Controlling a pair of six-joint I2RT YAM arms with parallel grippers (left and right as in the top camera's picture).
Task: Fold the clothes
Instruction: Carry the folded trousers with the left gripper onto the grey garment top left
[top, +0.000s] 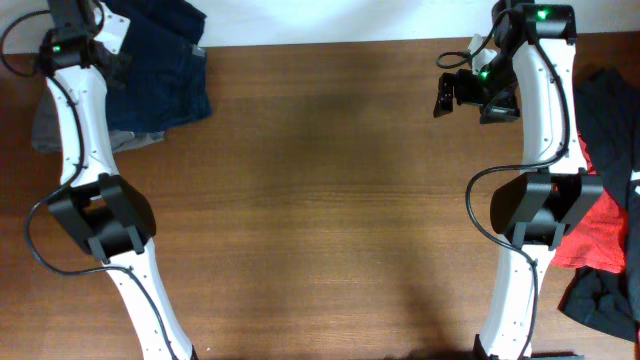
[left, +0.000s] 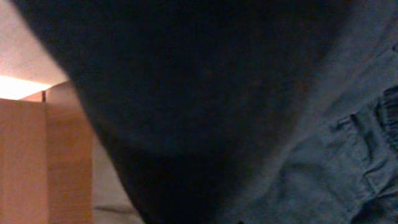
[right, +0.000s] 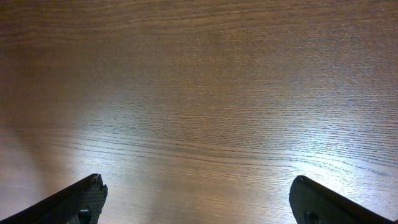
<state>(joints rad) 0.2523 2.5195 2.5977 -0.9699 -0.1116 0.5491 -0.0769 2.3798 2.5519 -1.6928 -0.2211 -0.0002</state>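
As folding looks under way, the left claw (top: 108, 42) is held close against the navy garment (top: 165, 70), soft, seamed and rumpled, so its grip cannot be told. The right claw (right: 198, 183) is kept spread over the bare, grained table (top: 320, 200), red cloth (top: 600, 230) well to its right.

L cam: navy garment (left: 249, 93) blurry | same garment (top: 612, 110) cut, R edge

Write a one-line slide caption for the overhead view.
Left arm reaches onto the navy garment at a far table corner; right fingers hang open over bare wood; red and black clothes heaped nearby.
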